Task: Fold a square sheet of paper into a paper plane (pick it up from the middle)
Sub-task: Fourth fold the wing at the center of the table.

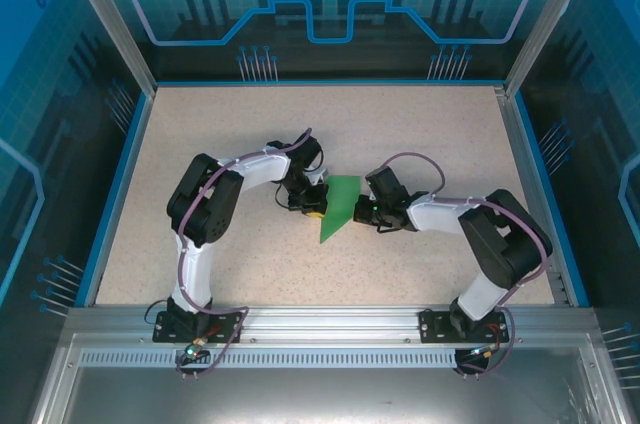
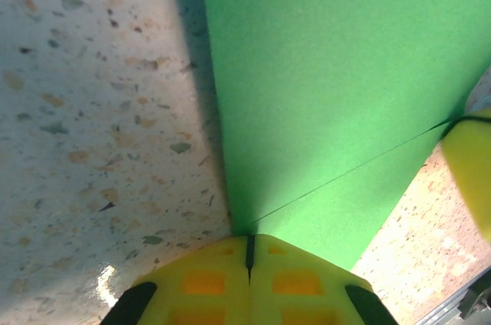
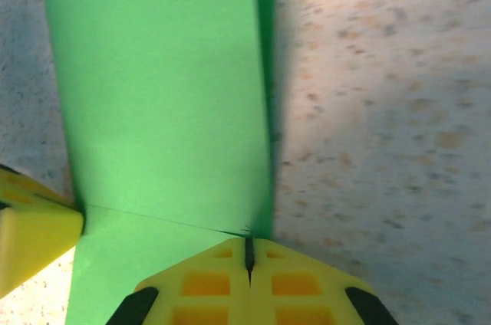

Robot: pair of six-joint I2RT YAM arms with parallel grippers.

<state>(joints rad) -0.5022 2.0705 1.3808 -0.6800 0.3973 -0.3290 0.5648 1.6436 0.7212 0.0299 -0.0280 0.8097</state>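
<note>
Mid-fold: the square sheet of paper [image 1: 338, 206], already creased into a tapering wedge, lies on the table [image 1: 270, 269] between the left gripper [image 2: 249, 252] and the right gripper [image 3: 249, 256]. Each pair of jaws is together, tips resting at opposite ends of one crease line [image 2: 345, 175]. The next move likely calls for one pair to open, take an edge and turn the next flap without dragging the sheet.

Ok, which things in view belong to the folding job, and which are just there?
Job:
green paper, part folded
left gripper, shut on its edge
right gripper, shut on its other edge

Just there:
speckled table
blue walls
metal rail
</note>
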